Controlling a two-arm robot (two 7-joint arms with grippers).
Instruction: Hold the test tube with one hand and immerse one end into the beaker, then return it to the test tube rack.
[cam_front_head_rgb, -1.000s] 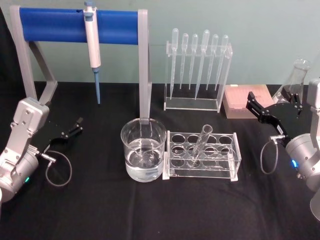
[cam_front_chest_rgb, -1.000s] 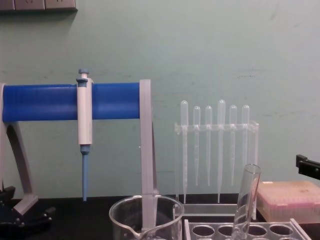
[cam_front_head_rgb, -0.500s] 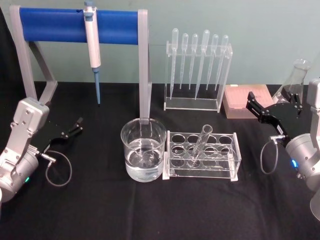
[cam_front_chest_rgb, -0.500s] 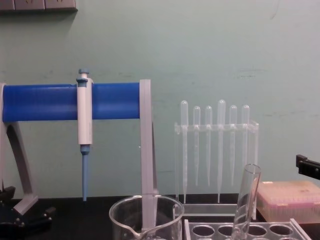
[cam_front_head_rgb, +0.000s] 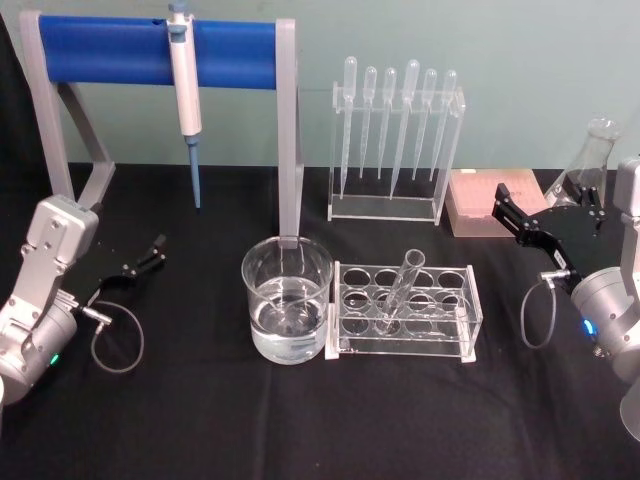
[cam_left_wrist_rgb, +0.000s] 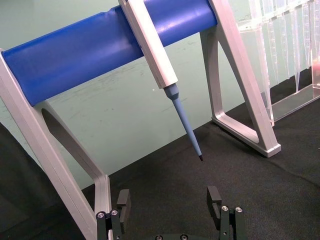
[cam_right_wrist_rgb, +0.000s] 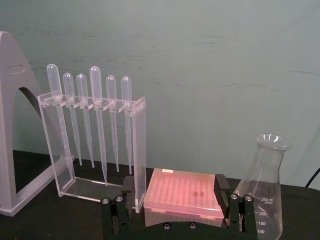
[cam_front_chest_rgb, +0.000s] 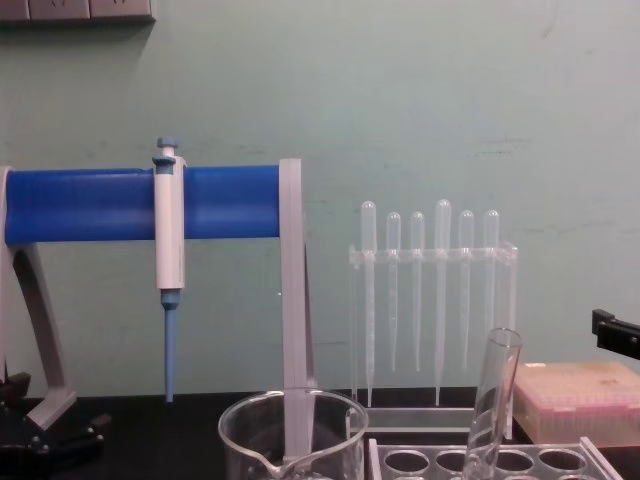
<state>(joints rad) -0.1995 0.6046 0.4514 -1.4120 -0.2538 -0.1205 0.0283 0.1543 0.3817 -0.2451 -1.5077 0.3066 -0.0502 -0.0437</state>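
Two grippers sit idle at the table's outer edges, both with fingers apart and nothing between them. Left gripper (cam_front_head_rgb: 148, 254) rests low at the left, over the black cloth (cam_front_head_rgb: 200, 420), near the foot of the blue-barred stand (cam_front_head_rgb: 130, 50); the left wrist view shows its fingers (cam_left_wrist_rgb: 123, 201) spread wide, aimed toward the stand. Right gripper (cam_front_head_rgb: 545, 215) is at the right edge, pointing far; in the right wrist view its open fingers (cam_right_wrist_rgb: 128, 187) frame the pink tip box (cam_right_wrist_rgb: 185, 192) beyond them, not touching it.

Tube (cam_front_head_rgb: 398, 290) stands in the clear rack (cam_front_head_rgb: 405, 345) at centre, leaning with its rim tilted far and right, its rounded end down in a hole in the middle row. From the chest view the tube (cam_front_chest_rgb: 492, 400) rises well above the rack top. No gripper touches it.

Beaker (cam_front_head_rgb: 288, 300) sits just left of the rack, touching or nearly touching its end; holds clear liquid in the lower part. Spout faces near in the chest view.

Pipettor (cam_front_head_rgb: 184, 95) hangs from the blue bar, tip down, far left of centre. Pipette holder (cam_front_head_rgb: 395, 150) with six bulb pipettes stands far, behind the rack. Flask (cam_front_head_rgb: 590, 155) stands far right, just beyond the right gripper; marked 250 ml in the right wrist view.
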